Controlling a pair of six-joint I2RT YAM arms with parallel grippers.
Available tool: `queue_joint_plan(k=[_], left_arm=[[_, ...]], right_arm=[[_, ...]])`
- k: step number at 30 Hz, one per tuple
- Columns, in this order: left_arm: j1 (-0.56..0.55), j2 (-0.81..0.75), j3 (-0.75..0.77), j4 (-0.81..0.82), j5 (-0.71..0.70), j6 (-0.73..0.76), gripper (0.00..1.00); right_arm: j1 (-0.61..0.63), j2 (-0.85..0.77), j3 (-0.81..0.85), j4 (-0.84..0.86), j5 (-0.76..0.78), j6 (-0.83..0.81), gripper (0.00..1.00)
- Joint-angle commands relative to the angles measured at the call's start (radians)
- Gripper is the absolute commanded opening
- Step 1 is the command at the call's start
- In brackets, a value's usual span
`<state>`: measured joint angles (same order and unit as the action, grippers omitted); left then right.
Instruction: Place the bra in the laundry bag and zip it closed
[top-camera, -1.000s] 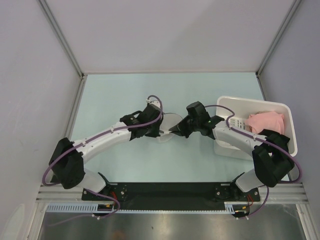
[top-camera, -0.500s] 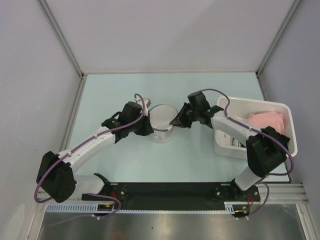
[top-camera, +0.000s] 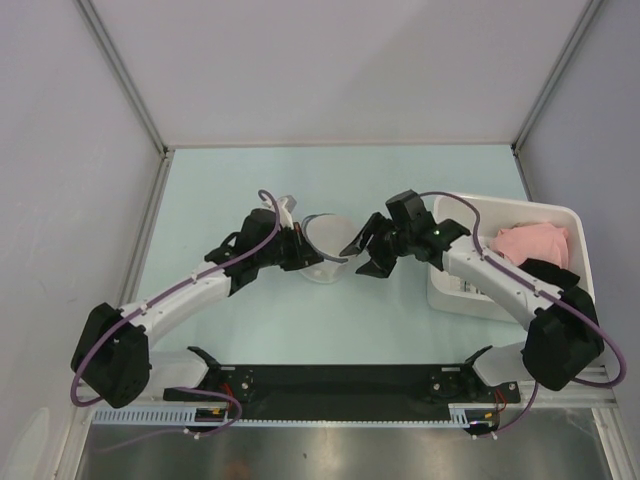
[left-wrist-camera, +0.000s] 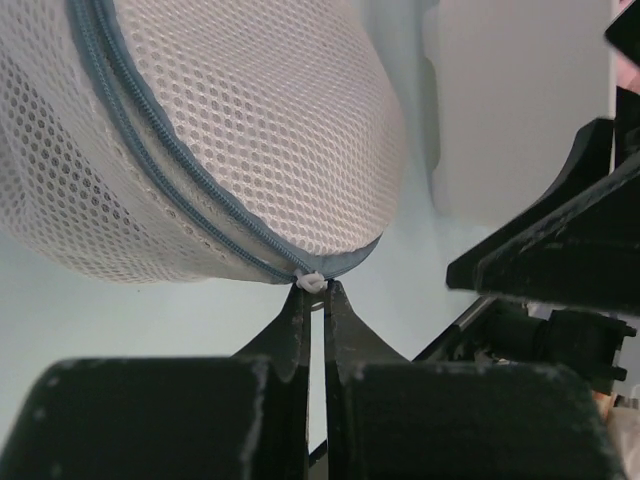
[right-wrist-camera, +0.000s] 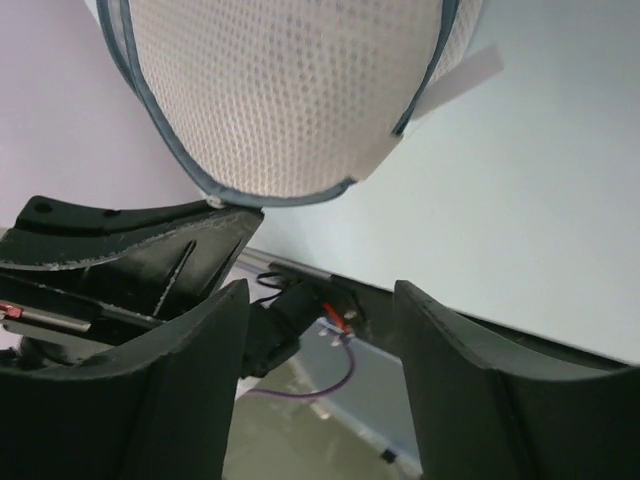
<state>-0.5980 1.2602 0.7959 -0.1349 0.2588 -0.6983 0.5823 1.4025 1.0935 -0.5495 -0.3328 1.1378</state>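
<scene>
Soft, light mesh laundry bag (top-camera: 325, 250) left of white bin (top-camera: 575, 225); left gripper (left-wrist-camera: 315, 300) pinched tight on zipper pull (left-wrist-camera: 312, 283), likely best hold; right gripper (right-wrist-camera: 318, 300) gaping, empty, between bag and bin; bra unseen.

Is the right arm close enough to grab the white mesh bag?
Probably yes: the right fingers hang open beside the laundry bag, nothing between them; the left fingers only pinch its zipper pull.

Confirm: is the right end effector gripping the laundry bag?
No, in the right wrist view the right end effector is open, jaws apart with nothing between them, the laundry bag beyond their tips.
</scene>
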Motion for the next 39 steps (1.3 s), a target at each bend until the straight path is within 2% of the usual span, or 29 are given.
queue_joint_plan(k=[1,10,17,20,21,23,24,25,32,36,39], left_arm=[[-0.016,-0.028,-0.037,0.103,0.031,-0.092,0.00],[-0.045,-0.038,-0.049,0.120,0.028,-0.121,0.00],[-0.059,-0.036,-0.061,0.132,0.033,-0.138,0.00],[-0.059,-0.035,-0.060,0.130,0.034,-0.136,0.00],[-0.059,-0.032,-0.058,0.132,0.033,-0.129,0.00],[-0.056,-0.027,-0.050,0.091,0.014,-0.112,0.00],[-0.052,-0.025,-0.047,0.071,0.007,-0.080,0.00],[-0.034,-0.022,-0.047,0.051,-0.003,-0.061,0.00],[0.145,-0.009,-0.015,-0.171,-0.061,0.176,0.00],[0.245,-0.004,0.011,-0.218,-0.063,0.246,0.00],[0.257,0.005,0.029,-0.213,-0.023,0.269,0.00]], right_arm=[[0.036,-0.028,-0.082,0.150,0.017,0.252,0.61],[0.068,0.004,-0.119,0.261,0.089,0.405,0.55],[0.100,0.081,-0.127,0.295,0.098,0.459,0.45],[0.102,0.105,-0.126,0.304,0.097,0.456,0.36],[0.100,0.113,-0.121,0.300,0.098,0.448,0.26],[0.096,0.119,-0.115,0.281,0.107,0.418,0.16],[0.093,0.125,-0.110,0.269,0.109,0.380,0.04],[0.079,0.128,-0.107,0.263,0.101,0.355,0.00],[0.025,0.125,-0.129,0.244,0.104,0.146,0.00],[-0.002,0.130,-0.121,0.261,0.092,0.044,0.00],[-0.021,0.171,-0.049,0.281,0.054,-0.106,0.00]])
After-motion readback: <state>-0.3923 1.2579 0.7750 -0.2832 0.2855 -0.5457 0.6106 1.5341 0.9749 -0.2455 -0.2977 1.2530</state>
